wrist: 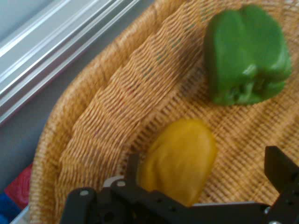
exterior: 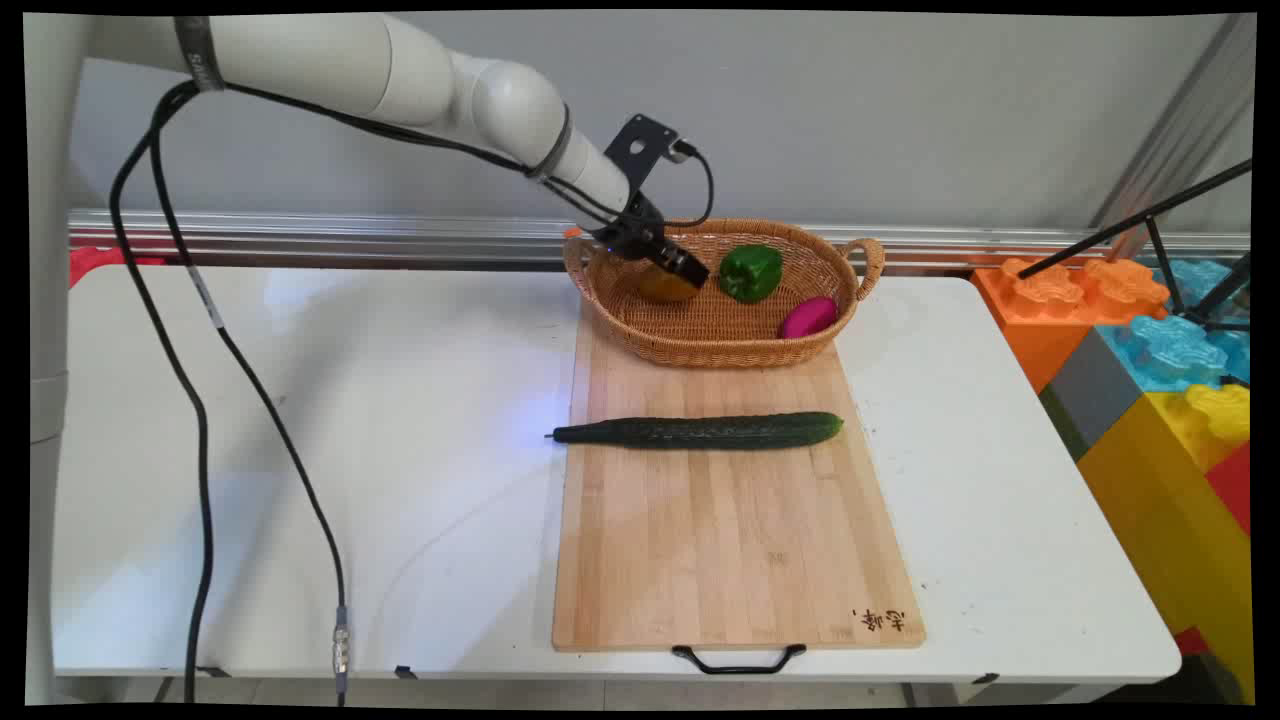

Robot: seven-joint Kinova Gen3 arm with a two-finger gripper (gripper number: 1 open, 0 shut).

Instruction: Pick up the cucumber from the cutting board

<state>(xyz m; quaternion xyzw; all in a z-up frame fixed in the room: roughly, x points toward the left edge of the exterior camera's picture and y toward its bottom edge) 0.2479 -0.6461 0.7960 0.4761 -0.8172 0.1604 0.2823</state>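
A cucumber [exterior: 700, 431] lies crosswise on the wooden board [exterior: 735, 560] on the white surface [exterior: 400, 480]. Farther back, in the basket [exterior: 720, 340], the claw [wrist: 205, 179] stands spread wide around a yellow fruit [wrist: 180, 158], fingers not yet closed; a green pepper [wrist: 247, 53] lies just beyond.

This looks like a robotics lab set up as a mock kitchen. A white robot arm [exterior: 400, 70] trailing black cables [exterior: 200, 420] reaches over a plain white desk [exterior: 300, 450] backed by a bare grey wall and an aluminium rail [exterior: 300, 235]. Oversized toy building blocks [exterior: 1150, 380] and a black tripod leg [exterior: 1130, 225] stand at the right, beside a wooden cutting board [exterior: 730, 540] and a wicker basket [exterior: 720, 340] of vegetables.
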